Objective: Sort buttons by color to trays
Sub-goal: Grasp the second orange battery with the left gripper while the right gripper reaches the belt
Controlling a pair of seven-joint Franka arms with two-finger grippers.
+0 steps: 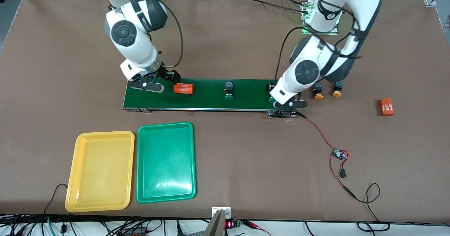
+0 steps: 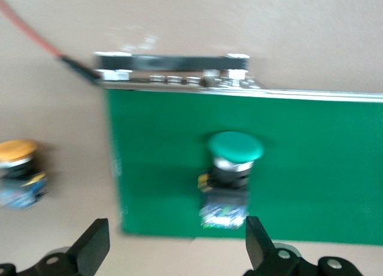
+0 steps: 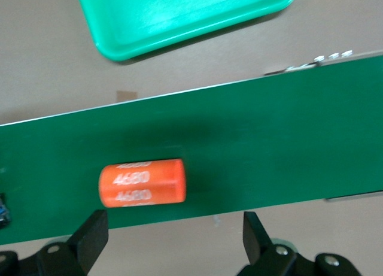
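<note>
One green button (image 1: 229, 90) stands midway along the dark green belt (image 1: 207, 97). A second green button (image 2: 232, 168) sits at the belt's end toward the left arm, half hidden under the hand (image 1: 270, 87). My left gripper (image 2: 175, 247) (image 1: 285, 103) hovers just above this button, open, its fingers apart from it. Two orange-yellow buttons (image 1: 318, 90) (image 1: 337, 89) stand on the table beside that belt end; one shows in the left wrist view (image 2: 18, 168). My right gripper (image 3: 173, 240) (image 1: 152, 83) is open over the other belt end. The yellow tray (image 1: 102, 172) and green tray (image 1: 165, 162) lie empty, nearer the front camera.
An orange cylinder (image 1: 183, 88) (image 3: 142, 181) lies on the belt next to the right gripper. Another orange cylinder (image 1: 386, 107) rests on the table toward the left arm's end. A red wire with a small board (image 1: 339, 154) trails from the belt's motor end.
</note>
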